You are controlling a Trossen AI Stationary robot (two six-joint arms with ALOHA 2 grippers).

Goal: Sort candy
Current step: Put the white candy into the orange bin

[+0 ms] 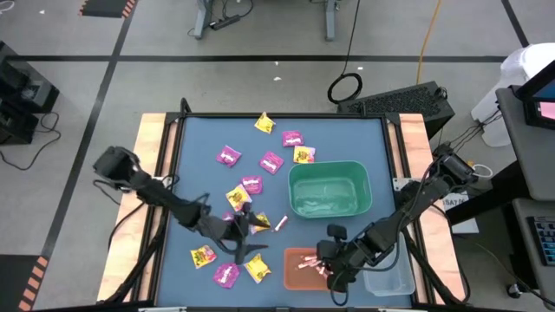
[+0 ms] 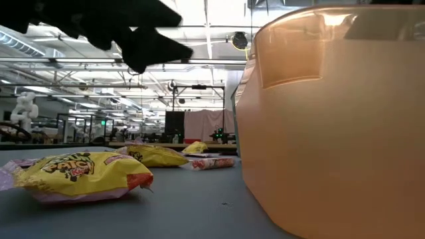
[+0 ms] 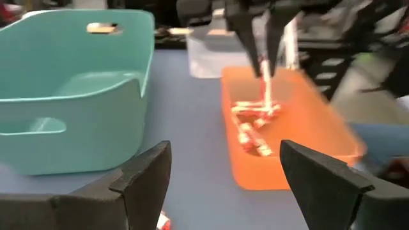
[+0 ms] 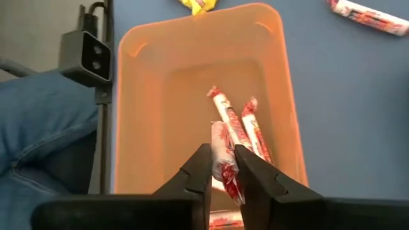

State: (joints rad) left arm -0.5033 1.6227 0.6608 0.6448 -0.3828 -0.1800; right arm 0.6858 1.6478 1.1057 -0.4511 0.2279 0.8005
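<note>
Blocking the right side of the low view: orange bin (image 2: pixel 332 126), cut off at the top, right and bottom edges, hiding whatever is lying inside. Showing only as a black silhouette at that view's top edge: an arm, side unclear. Running off the edge there: yellow packet (image 2: pixel 80 176), partly covering a purple wrapper behind it. Smearing with blur in the left wrist view: right gripper (image 3: pixel 263 45) and the stick (image 3: pixel 266 96) hanging from it. Showing below the right fingers (image 4: pixel 201 169): lower end of that stick (image 4: pixel 223 156). Lying under the arm beside the orange bin: clear bin (image 1: pixel 390 282), half covered.
</note>
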